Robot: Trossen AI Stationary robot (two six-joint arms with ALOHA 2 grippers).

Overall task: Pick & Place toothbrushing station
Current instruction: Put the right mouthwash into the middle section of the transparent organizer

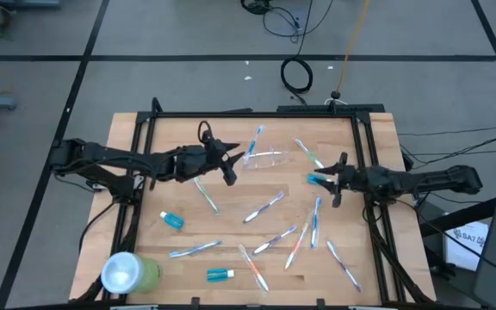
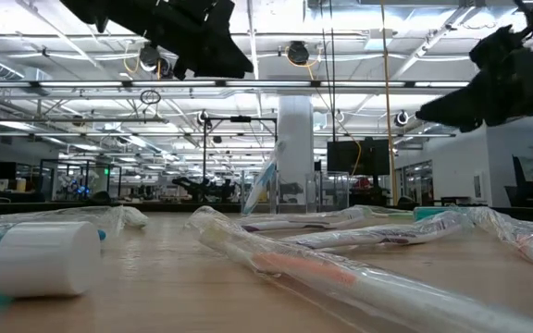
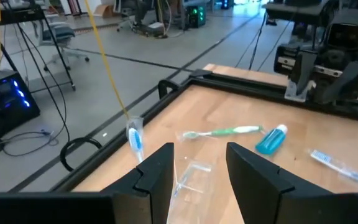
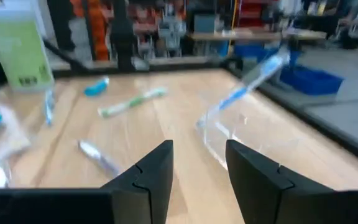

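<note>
The transparent holder stands upright on the wooden table, at the far middle. A blue toothbrush (image 1: 255, 138) in a clear wrapper leans up from its left end. My left gripper (image 1: 233, 164) is open just left of the holder. In the left wrist view the holder (image 3: 192, 174) shows between and just beyond the fingers of my left gripper (image 3: 197, 177). My right gripper (image 1: 336, 181) is open and empty to the holder's right, next to a blue tube (image 1: 317, 179). In the right wrist view my right gripper (image 4: 197, 168) faces the holder (image 4: 241, 134).
Several wrapped toothbrushes (image 1: 263, 207) lie scattered over the table's middle and near side, with small blue tubes (image 1: 171, 220) among them. A green toothbrush (image 1: 308, 153) lies right of the holder. A large light-green cup (image 1: 129, 272) lies at the near left corner. A black frame (image 1: 257, 114) borders the table.
</note>
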